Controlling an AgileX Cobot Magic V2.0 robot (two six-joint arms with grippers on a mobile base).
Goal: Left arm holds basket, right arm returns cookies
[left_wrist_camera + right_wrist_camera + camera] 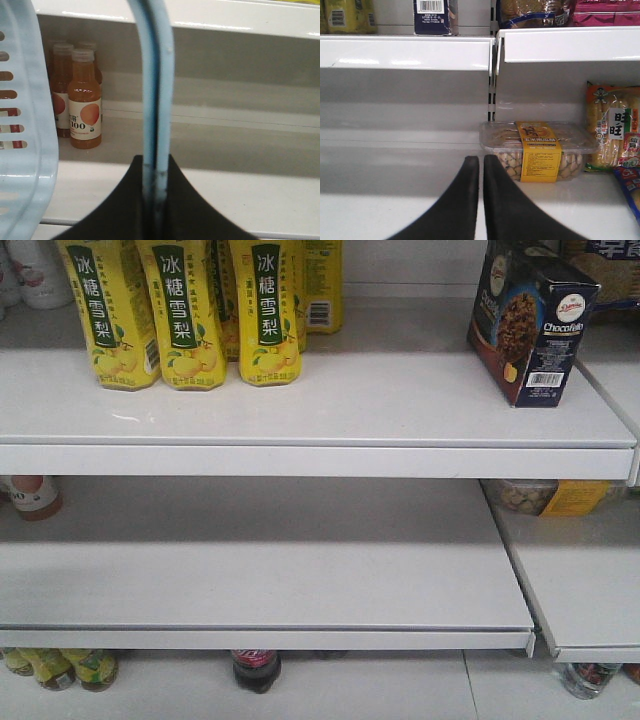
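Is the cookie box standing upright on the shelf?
Upright. The cookie box stands on its base on the top shelf, right of the yellow bottles.

Only the tips of the robot show. The left gripper (pixel 155 200) is matte black, its two fingers flaring outward at the base like a broad wedge, with smooth curved outer edges and a light blue basket handle held between them. The right gripper (pixel 481 200) is the same plain black: two tapering, rounded fingers, widening toward the bottom, without visible screws, cables or markings.
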